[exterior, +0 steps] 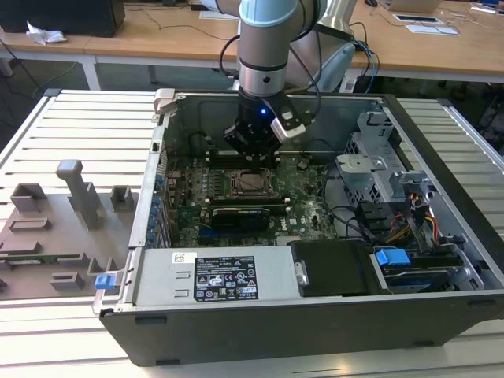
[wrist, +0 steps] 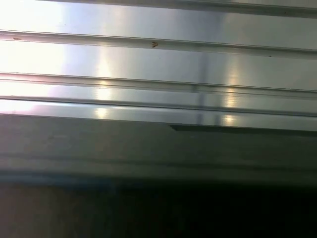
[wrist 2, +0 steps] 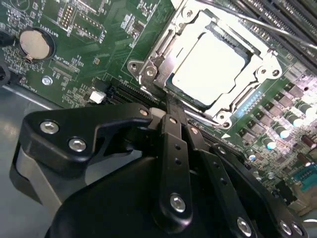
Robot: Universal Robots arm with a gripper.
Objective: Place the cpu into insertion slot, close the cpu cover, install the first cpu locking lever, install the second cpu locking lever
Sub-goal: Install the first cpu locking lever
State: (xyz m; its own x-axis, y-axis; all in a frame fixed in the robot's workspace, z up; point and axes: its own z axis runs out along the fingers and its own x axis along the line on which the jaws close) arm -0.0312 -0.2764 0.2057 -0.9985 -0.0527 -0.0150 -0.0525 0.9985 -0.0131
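In the exterior view, a grey moulded fixture tray (exterior: 55, 228) lies at nine o'clock of the open black computer case (exterior: 260, 315). At the case's centre sits the square grey-rimmed insertion slot (exterior: 250, 183); the black gripper (exterior: 253, 153) hangs just at its twelve o'clock.

In the second wrist view, the small flat silvery cpu (wrist 2: 210, 67) lies seated under the thin silvery metal cpu cover (wrist 2: 163, 49). Gripper fingers (wrist 2: 173, 124) appear pressed together, empty, touching the cover's edge.

The cover is likely light, stiff and springy; its edge tab seems the safest hold.
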